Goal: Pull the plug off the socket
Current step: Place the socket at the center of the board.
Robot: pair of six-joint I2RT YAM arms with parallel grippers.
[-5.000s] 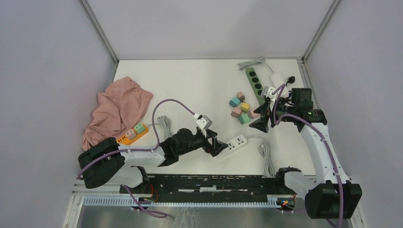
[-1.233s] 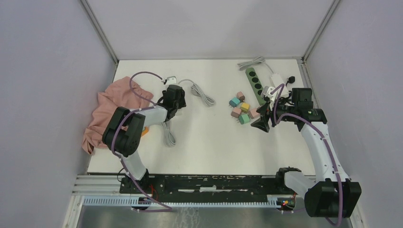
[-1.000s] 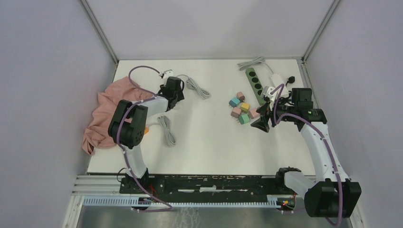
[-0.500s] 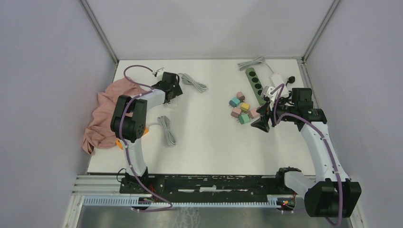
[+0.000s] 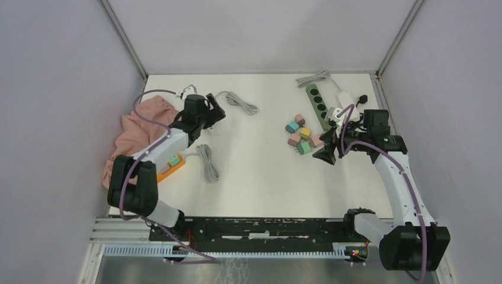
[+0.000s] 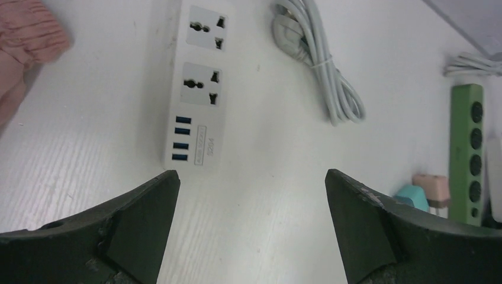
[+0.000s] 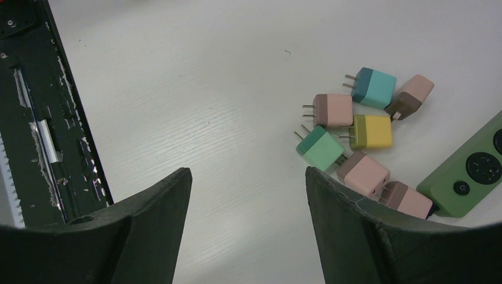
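My left fingers (image 6: 136, 225) spread wide, empty, above white socket strip (image 6: 198, 83) flat on the surface (image 6: 266, 195), sockets bare. My right fingers (image 7: 355, 236) open, empty, over loose plugs (image 7: 367, 131) beside green strip (image 7: 467, 168).

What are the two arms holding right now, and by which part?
Nothing. Both the left tool and the right tool stand open and empty.
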